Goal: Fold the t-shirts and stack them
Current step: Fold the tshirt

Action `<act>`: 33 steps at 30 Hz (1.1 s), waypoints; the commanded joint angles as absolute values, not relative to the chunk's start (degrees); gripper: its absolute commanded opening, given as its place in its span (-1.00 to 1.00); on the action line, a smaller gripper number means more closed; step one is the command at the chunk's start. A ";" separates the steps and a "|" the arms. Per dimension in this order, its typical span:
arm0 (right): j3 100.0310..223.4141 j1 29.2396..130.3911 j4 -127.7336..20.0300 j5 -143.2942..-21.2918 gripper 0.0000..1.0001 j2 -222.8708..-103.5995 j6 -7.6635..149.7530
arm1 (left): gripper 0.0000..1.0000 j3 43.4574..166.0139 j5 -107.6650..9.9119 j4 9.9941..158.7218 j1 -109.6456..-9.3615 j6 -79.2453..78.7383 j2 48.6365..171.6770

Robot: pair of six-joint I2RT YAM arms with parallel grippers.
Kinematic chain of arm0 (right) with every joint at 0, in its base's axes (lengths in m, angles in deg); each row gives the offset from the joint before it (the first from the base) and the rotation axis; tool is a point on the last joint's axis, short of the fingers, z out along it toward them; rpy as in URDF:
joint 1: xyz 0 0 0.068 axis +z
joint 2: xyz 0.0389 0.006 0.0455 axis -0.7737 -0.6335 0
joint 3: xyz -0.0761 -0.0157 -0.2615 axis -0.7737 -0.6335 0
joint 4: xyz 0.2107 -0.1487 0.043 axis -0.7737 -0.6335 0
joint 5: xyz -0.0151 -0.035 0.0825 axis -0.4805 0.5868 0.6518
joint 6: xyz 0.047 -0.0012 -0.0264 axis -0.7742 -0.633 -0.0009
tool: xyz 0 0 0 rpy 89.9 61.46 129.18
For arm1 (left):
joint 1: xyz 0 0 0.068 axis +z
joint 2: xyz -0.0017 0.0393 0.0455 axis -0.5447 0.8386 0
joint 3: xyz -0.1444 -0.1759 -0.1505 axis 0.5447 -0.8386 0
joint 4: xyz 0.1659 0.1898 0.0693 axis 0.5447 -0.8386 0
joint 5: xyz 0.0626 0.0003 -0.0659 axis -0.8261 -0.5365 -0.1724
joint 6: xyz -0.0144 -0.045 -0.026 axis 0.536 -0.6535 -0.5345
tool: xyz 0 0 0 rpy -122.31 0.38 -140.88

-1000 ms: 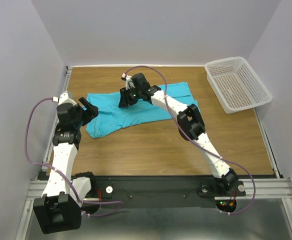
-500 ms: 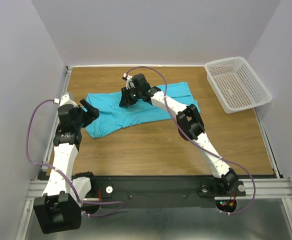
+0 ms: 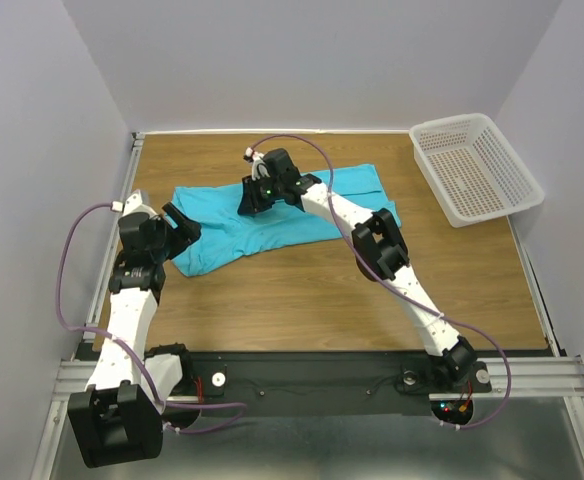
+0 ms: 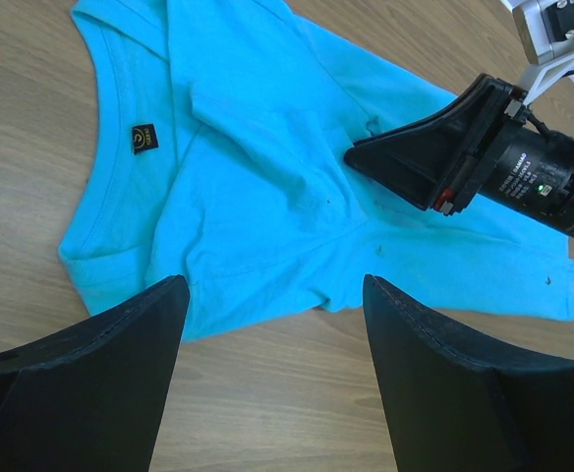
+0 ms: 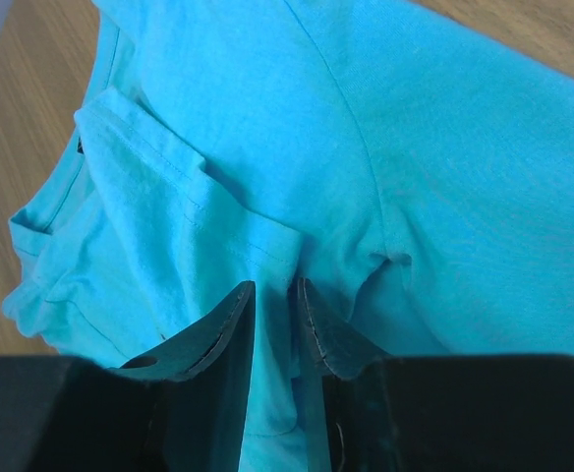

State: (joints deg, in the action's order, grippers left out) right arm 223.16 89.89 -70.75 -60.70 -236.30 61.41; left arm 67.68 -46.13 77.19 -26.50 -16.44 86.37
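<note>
Turquoise cotton on wood: the first fold is being set up, with one pincer gripping and the other waiting.

The turquoise-blue short-sleeved cotton t-shirt (image 3: 217, 225) lies rumpled on the brown wooden tabletop (image 3: 302, 290), toward the far edge and left of centre, with its small dark neck label (image 4: 144, 139) showing. The right pincer (image 5: 272, 295) is narrowed onto a puckered ridge of cloth near the shirt's middle. The left pincer (image 4: 272, 285) hangs wide apart and empty above the shirt's near-left edge. I judge this to be the spreading stage, with nothing folded yet. The next move calls for the left pincer to take a hem or shoulder so the two can pull the cloth flat. A white perforated plastic basket (image 3: 431, 175) sits at the far-right corner, well apart from the shirt, and nothing blocks the way.
</note>
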 commanded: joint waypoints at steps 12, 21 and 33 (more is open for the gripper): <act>223.81 90.77 -67.76 -61.01 -0.99 -233.50 63.18 | 0.66 64.47 -43.16 81.90 -25.97 -20.05 87.22; 223.81 89.71 -67.67 -66.29 -0.99 -229.81 63.80 | 0.65 62.80 -42.73 83.21 -25.71 -22.16 88.27; 222.85 89.62 -67.49 -68.31 -0.99 -228.67 62.39 | 0.60 60.87 -42.46 85.50 -25.36 -24.97 94.15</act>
